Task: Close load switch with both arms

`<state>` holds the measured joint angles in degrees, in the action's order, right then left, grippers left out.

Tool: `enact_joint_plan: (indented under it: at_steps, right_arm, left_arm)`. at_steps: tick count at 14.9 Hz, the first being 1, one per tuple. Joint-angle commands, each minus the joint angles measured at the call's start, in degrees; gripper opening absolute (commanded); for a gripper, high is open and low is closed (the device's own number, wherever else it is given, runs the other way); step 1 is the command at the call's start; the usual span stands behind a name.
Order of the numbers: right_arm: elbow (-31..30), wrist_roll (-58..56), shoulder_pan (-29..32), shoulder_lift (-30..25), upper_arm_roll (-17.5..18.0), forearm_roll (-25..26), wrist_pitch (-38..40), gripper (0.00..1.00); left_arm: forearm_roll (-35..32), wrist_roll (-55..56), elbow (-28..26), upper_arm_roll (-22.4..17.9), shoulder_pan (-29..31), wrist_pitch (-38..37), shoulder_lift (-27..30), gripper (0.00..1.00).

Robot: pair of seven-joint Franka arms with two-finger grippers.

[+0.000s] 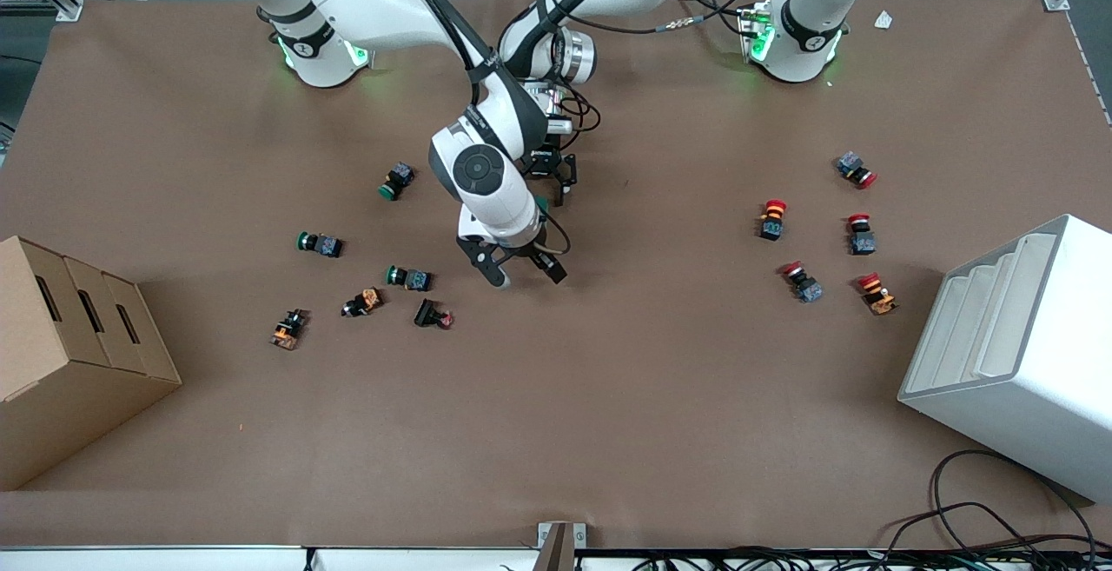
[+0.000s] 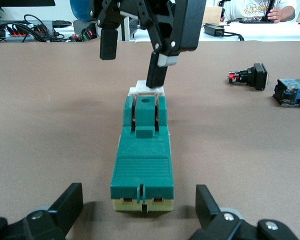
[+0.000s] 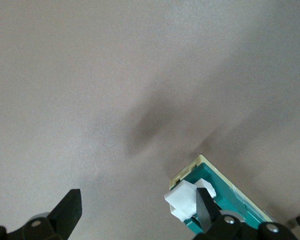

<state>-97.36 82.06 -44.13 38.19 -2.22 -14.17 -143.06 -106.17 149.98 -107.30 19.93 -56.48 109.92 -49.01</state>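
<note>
The load switch (image 2: 142, 150) is a dark green block lying flat on the brown table, with its white lever (image 2: 146, 89) at one end. In the front view the arms hide all but a sliver of green (image 1: 541, 202). My left gripper (image 2: 139, 220) is open and low at the table, its fingers either side of the switch's plain end without touching it; it shows in the front view too (image 1: 556, 180). My right gripper (image 3: 137, 200) is open, with one finger (image 3: 205, 207) against the white lever (image 3: 182, 200). It is at the table's middle in the front view (image 1: 526, 275).
Green, orange and black push-buttons (image 1: 408, 277) lie toward the right arm's end, red ones (image 1: 772, 219) toward the left arm's end. A cardboard box (image 1: 69, 354) and a white bin (image 1: 1016, 354) stand at the table's two ends. Cables (image 1: 982, 527) lie at the front edge.
</note>
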Motion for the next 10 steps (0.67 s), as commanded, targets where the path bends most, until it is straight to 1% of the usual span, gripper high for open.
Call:
enact_joint_plan:
  at_steps: [1,4,6,7,8,10]
  right_arm:
    - [2.0,-0.76,0.45,2.06,0.55,-0.15,-0.29,1.0]
    - [2.78,-1.2,0.8,1.89,0.46,0.2,-0.47,1.0]
    - [3.58,-4.43,3.95,1.1,0.28,0.02,2.06,1.0]
    - [3.67,-7.76,5.27,0.4,0.37,0.02,5.21,1.0]
    - [3.58,-12.23,6.33,-2.3,0.11,0.11,8.9,1.0]
    - [3.49,-21.81,10.53,-5.74,-0.16,0.2,16.63,1.0]
  left_arm:
    - [-1.06,0.84,0.86,-0.07,-0.47,-0.58,-1.26,1.0]
    - [-1.06,0.84,0.86,-0.07,-0.47,-0.58,-1.18,1.0]
    - [-0.97,0.41,0.86,-0.07,-0.38,-0.67,-1.09,0.99]
    - [-0.88,0.23,0.95,-0.07,-0.38,-0.67,-1.0,0.99]
    - [-0.88,0.14,0.95,-0.07,-0.38,-0.58,-0.83,0.99]
    - [-0.45,-0.03,1.13,0.02,-0.38,-0.58,-0.47,0.99]
